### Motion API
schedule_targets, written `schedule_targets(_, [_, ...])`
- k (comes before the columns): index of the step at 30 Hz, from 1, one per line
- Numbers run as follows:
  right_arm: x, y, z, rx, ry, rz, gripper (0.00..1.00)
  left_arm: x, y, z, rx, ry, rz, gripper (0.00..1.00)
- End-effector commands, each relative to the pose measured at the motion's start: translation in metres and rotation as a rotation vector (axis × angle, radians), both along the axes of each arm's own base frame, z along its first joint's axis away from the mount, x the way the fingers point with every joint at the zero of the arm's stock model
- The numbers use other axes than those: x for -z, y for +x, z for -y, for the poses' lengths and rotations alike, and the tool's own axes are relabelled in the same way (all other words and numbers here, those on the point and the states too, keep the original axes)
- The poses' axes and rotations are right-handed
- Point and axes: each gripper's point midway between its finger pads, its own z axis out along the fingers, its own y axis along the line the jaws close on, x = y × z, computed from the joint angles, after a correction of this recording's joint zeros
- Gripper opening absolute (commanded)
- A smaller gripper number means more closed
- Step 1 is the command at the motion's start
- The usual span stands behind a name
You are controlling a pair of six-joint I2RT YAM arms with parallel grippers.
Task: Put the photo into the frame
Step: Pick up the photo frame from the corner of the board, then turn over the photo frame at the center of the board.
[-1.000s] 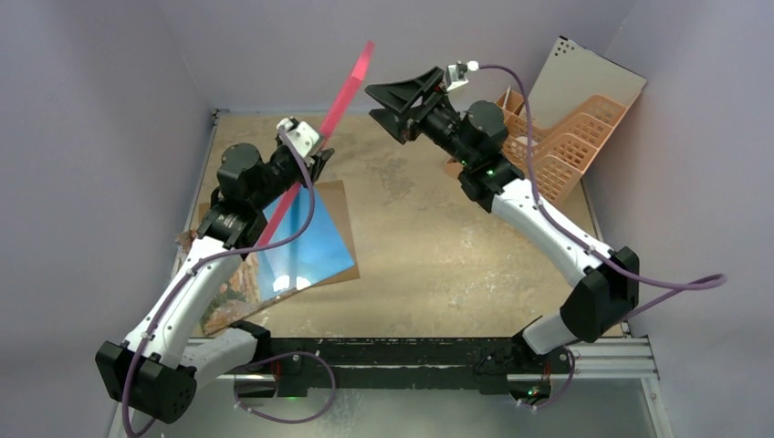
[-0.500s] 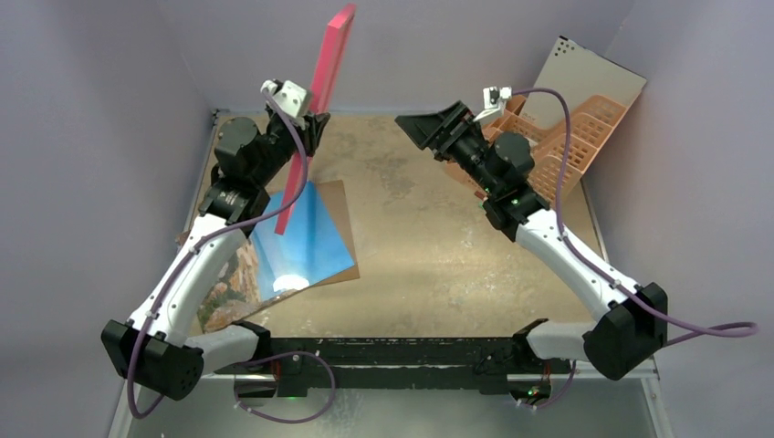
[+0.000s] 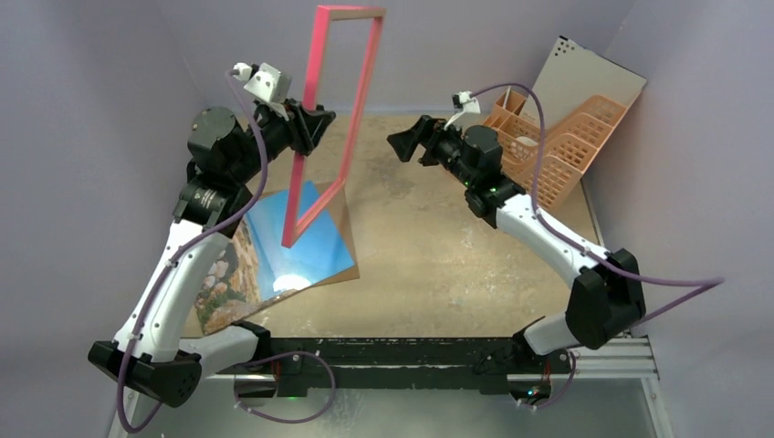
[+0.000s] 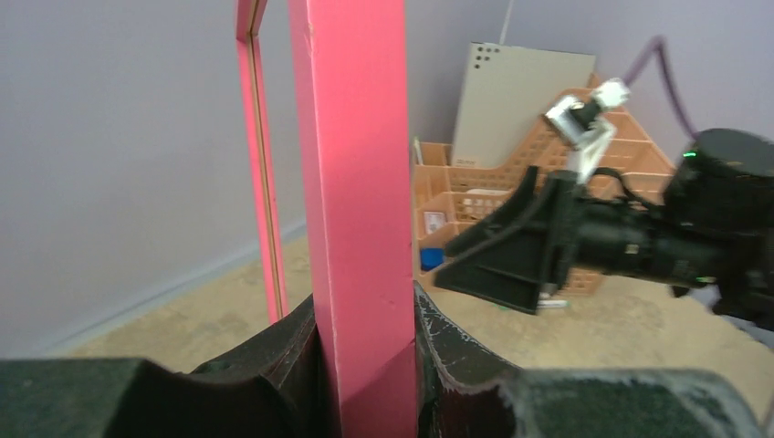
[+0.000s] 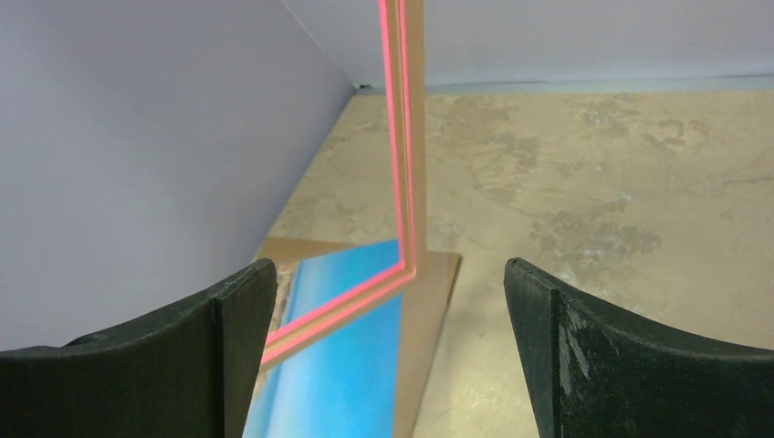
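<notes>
While the frame [image 3: 363,91] stands upright in the air, progress: insertion not begun.
Left gripper [image 3: 306,123]: jaws clamped on one pink rail.
Right gripper [image 3: 409,144]: jaws wide apart, empty, facing the frame.
Photo [image 3: 310,242]: flat on backing board [image 3: 350,239], below left jaws.
Remaining: likely seating photo in frame.

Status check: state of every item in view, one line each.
frame: held roughly upright, empty
photo: flat on backing board, picture side up
backing board: lying flat under photo
left gripper: jaws shut on frame
right gripper: jaws open, empty
desk organiser: tilted, at far right
</notes>
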Motion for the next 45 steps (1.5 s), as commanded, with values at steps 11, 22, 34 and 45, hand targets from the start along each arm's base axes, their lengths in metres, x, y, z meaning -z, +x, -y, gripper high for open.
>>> schedule_targets(11, [0.007,0.035,-0.037,-0.026,0.013,0.019,0.94,-0.046,-0.085,0.020,0.290,-0.219,-0.010,0.00])
schedule_targets(22, [0.014,0.018,-0.028,-0.034,0.052,0.118,0.69,-0.054,-0.097,0.015,0.288,-0.297,-0.047,0.00])
schedule_targets(34, [0.060,0.003,-0.009,-0.018,-0.133,-0.047,0.23,-0.017,-0.088,0.001,0.166,-0.288,-0.126,0.00])
schedule_targets(45, [0.134,-0.030,0.045,0.068,-0.447,-0.270,0.22,0.090,-0.059,-0.018,-0.059,-0.238,-0.416,0.00])
